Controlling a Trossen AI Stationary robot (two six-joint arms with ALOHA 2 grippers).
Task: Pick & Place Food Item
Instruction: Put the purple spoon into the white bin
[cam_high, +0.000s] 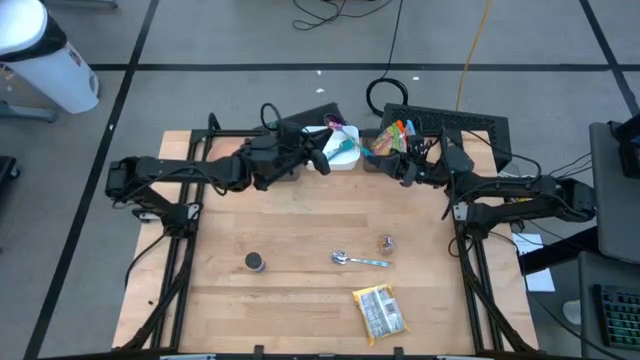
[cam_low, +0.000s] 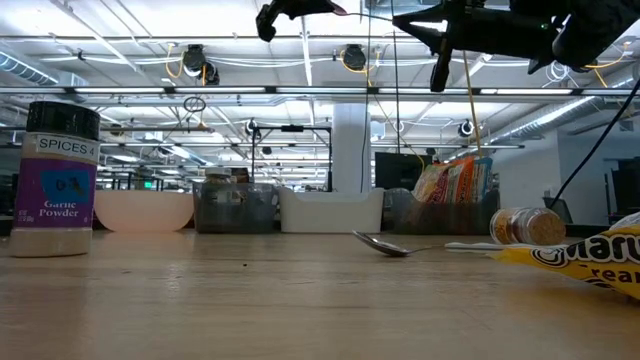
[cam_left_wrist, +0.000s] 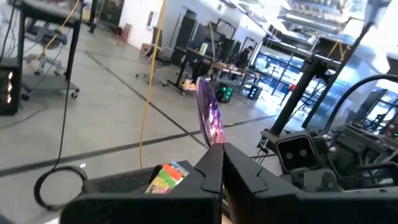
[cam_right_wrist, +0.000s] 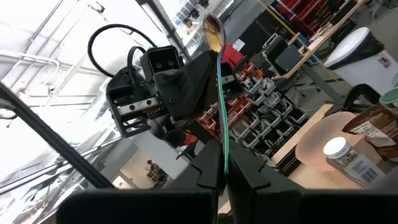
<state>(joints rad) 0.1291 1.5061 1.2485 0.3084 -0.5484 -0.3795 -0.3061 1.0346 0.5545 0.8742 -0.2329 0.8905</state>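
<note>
Above the table's far edge, both arms are raised over a row of bins. The left gripper (cam_left_wrist: 219, 163) has its jaws pressed together on a thin purple utensil lifted clear of the white bin (cam_high: 343, 157). The right gripper (cam_right_wrist: 222, 167) is also closed, pinching a thin green-edged spoon (cam_right_wrist: 222, 118) that stands up between its fingers. Picking appears done; placing remains. Still on the table (cam_high: 300, 240) are a spice jar (cam_high: 256, 262), a spoon (cam_high: 360, 261), a small bottle (cam_high: 386, 243) and a yellow snack bag (cam_high: 380, 311) near the near edge.
</note>
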